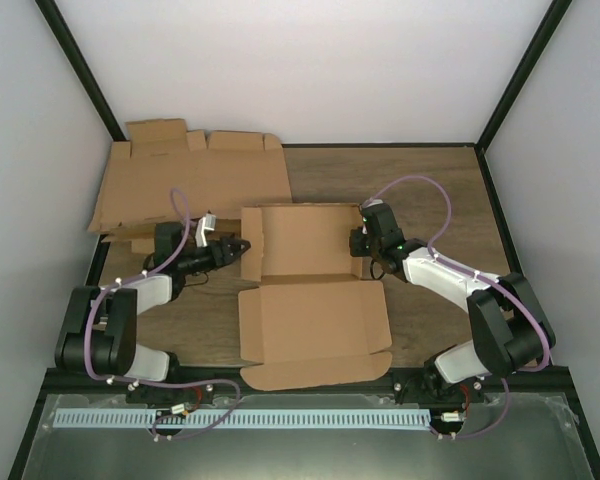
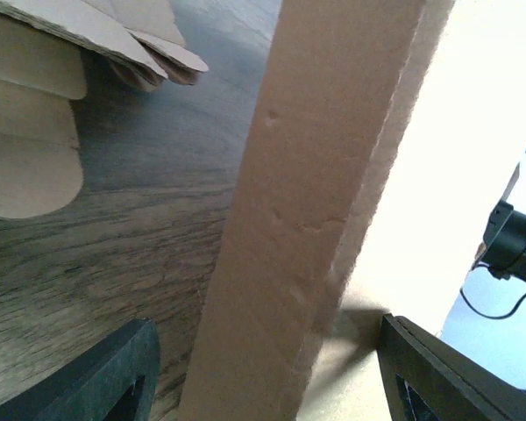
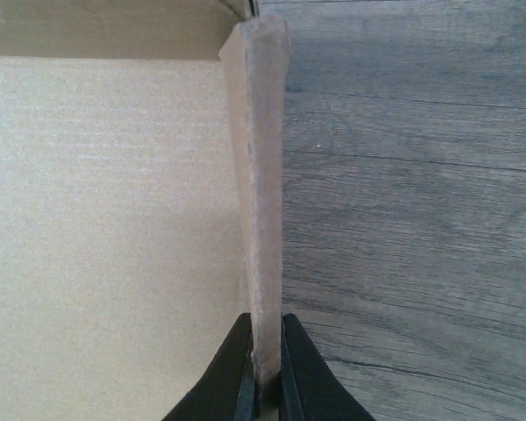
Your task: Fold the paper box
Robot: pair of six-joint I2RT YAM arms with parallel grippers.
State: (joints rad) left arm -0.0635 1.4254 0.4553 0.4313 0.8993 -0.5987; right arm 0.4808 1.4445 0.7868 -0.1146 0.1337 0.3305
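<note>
Right fingers (image 3: 232, 390) pinch the paper box (image 1: 315, 310); cardboard blanks (image 1: 195, 185) lie behind-left.

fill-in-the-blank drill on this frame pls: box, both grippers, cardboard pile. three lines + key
1. The right gripper is ___ on the right wall of the box.
2. The left gripper straddles the box's left wall with its jaws ___.
3. The pile of flat cardboard lies in the far ___ corner of the table.

Missing words: shut; open; left
</note>
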